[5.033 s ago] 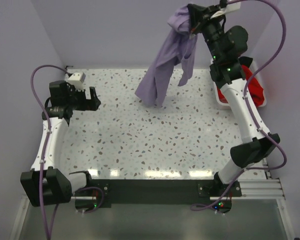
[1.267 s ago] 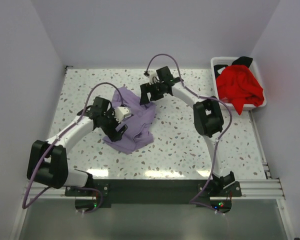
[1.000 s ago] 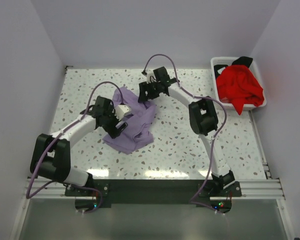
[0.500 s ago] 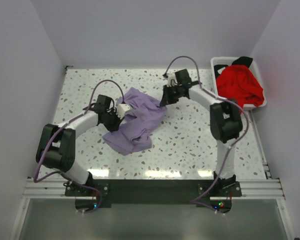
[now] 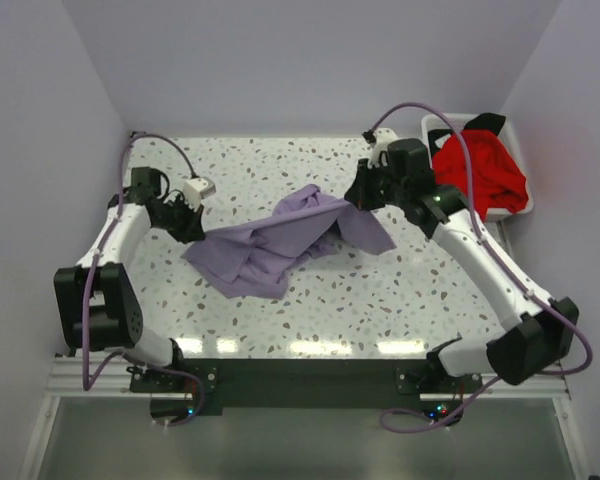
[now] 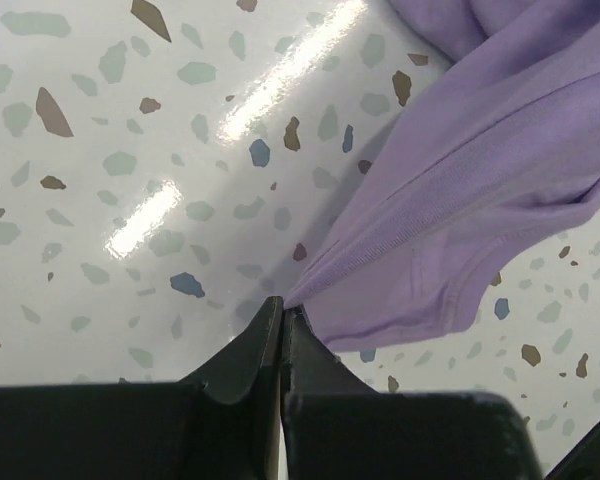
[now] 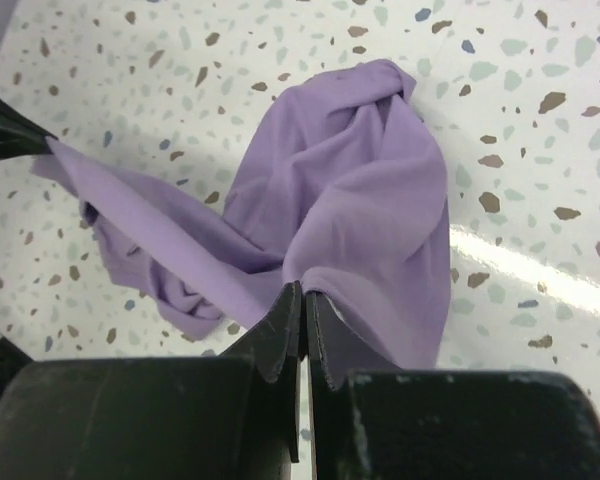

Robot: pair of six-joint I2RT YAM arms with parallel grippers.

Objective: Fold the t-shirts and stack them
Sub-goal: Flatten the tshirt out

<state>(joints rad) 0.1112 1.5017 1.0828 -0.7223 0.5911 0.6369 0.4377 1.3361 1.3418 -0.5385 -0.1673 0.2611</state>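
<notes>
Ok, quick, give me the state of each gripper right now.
Left gripper: shut on an edge of the soft lavender-purple cloth t-shirt.
Right gripper: shut on another part of that same t-shirt.

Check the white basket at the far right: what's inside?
The white basket holds a bunched red t-shirt that fills most of it. A black t-shirt pokes out at the far edge. Anything beneath the red one is covered.
</notes>
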